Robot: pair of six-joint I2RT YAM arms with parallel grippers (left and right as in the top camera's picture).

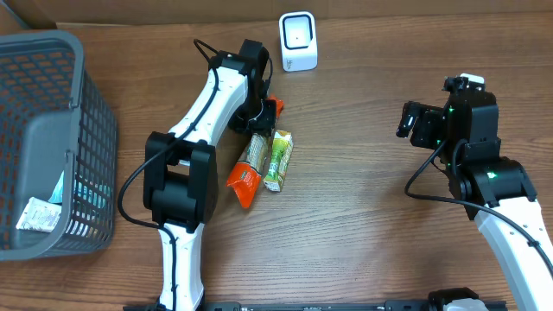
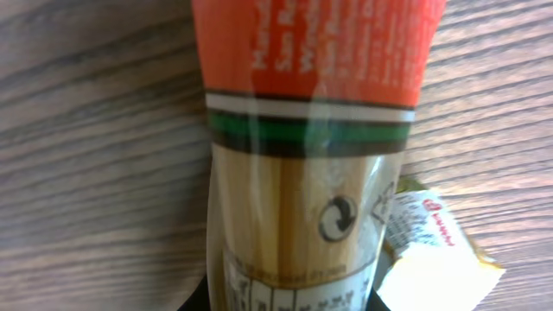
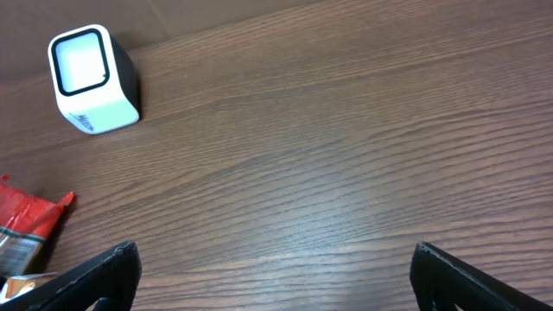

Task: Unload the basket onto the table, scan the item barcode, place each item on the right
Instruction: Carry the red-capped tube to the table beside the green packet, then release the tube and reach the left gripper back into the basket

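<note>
Two packets lie side by side near the middle of the tabletop [image 1: 363, 216], a little toward its far edge: the orange packet [image 1: 249, 164] with a clear middle showing pale sticks, and a green packet [image 1: 278, 160] touching its right side. My left gripper [image 1: 268, 117] is down over the far end of the orange packet, and the claw is closed on the packet's clear middle. From the left wrist camera the packet fills the frame, with its orange band, a green and white stripe and the clear section running down toward the fingers, which are mostly hidden. A pale packet end [image 2: 432, 255] with red print sits just beside it, and I cannot tell whether it belongs to the green one. The white scanner [image 1: 298, 41] stands at the far edge of the tabletop, near the left gripper but apart from it. My right gripper [image 1: 415, 125] hangs above the bare wood toward the right edge, its claw spread wide with nothing in it. Its dark fingers [image 3: 95, 281] show at both lower corners of the right wrist view. A grey basket [image 1: 86, 130] occupies the left edge, with a white sachet [image 1: 39, 214] inside.
</note>
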